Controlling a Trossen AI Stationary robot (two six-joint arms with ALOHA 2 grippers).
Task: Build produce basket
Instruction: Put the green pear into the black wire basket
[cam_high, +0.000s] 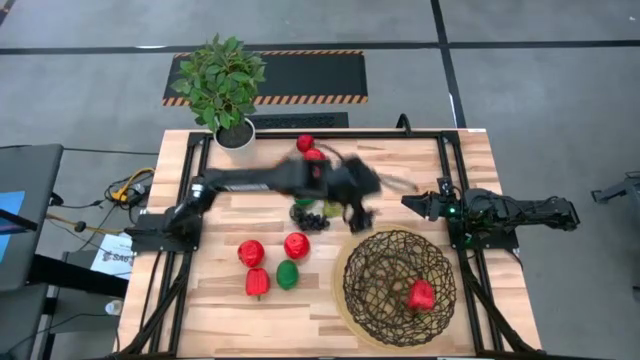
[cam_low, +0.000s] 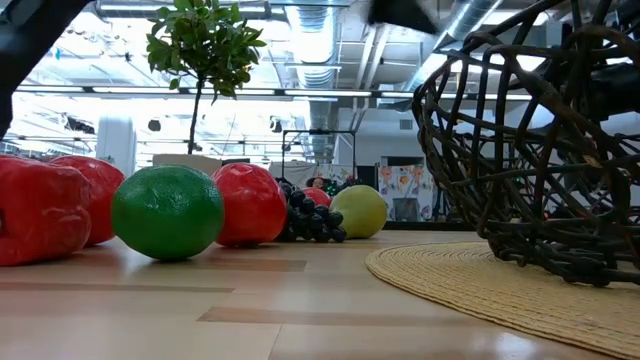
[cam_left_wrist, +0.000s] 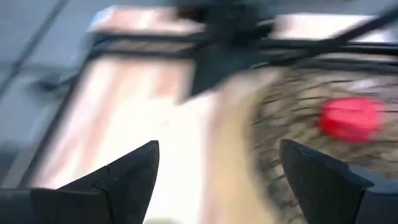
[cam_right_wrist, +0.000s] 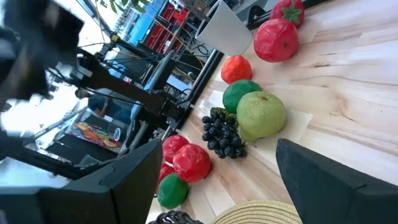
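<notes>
Hovering just beside the round dark-brown woven-wire basket, left gripper spread wide, gripping nothing; 1 red toy pepper lying inside; right gripper parting too, empty.

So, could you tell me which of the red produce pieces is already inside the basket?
The red piece lying alone in the wire basket, toward its right side; the other red ones all sit on the bare tabletop.
</notes>
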